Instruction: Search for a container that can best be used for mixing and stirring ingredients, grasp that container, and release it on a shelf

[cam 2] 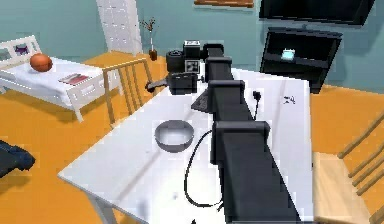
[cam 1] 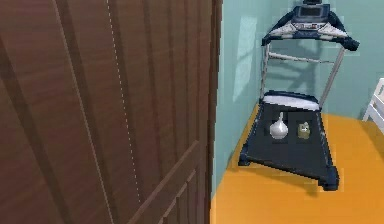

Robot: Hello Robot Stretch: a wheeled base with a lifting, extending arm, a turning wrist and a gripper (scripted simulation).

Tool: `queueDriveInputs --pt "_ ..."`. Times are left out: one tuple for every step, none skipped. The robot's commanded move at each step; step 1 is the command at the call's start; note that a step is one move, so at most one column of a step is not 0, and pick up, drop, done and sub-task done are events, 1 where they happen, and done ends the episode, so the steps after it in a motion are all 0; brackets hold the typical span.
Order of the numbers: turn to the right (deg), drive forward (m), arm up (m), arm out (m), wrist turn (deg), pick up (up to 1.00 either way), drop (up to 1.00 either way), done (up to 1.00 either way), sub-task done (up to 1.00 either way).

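A grey metal bowl (cam 2: 175, 135) stands on the white table (cam 2: 120, 160), left of the dark arm bar that rises from the arm side view's bottom edge. The gripper (cam 2: 158, 86) is at the arm's far end, beyond the bowl, over the table's far edge with a wooden chair (cam 2: 125, 80) behind it. I cannot tell whether it holds anything. A dark shelf unit (cam 2: 300, 55) stands against the teal wall at the back right, with a small pale blue thing on it.
A dark cable (cam 2: 200, 170) lies on the table. Another wooden chair (cam 2: 350, 170) stands at its right. A white bed (cam 2: 60, 80) with an orange ball (cam 2: 40, 62) is at the left. In the forward view, a brown wooden door (cam 1: 100, 110) is close ahead, with a treadmill (cam 1: 300, 130) beyond.
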Motion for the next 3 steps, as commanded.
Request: queueDriveInputs --pt "0.0 0.00 -0.30 0.00 0.0 0.00 0.00 0.00 0.00" --pt "0.0 0.00 0.00 0.00 0.0 1.00 0.00 0.00 0.00" --pt "0.0 0.00 0.10 0.00 0.0 0.00 0.00 0.00 0.00"
